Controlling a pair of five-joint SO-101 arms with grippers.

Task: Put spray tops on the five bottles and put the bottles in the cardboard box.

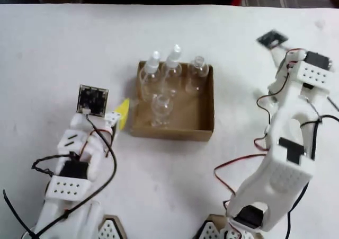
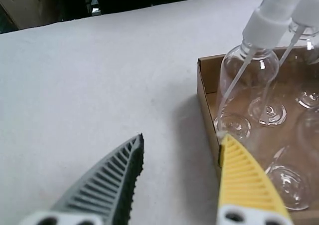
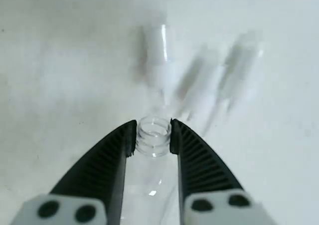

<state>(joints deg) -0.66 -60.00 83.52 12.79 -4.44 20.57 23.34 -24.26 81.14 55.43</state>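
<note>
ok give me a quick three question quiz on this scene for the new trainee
1. How many bottles stand in the cardboard box?
2. True or false: the left gripper is shut on a bottle.
3. What does the right gripper hold? A) nothing B) an uncapped bottle by its neck C) the box wall

Key: 1. four; 2. false, it is open beside the box; 3. B

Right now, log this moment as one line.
left gripper open at cardboard box edge | right gripper shut on uncapped bottle | box holds four bottles, two with spray tops | loose tops on table
</note>
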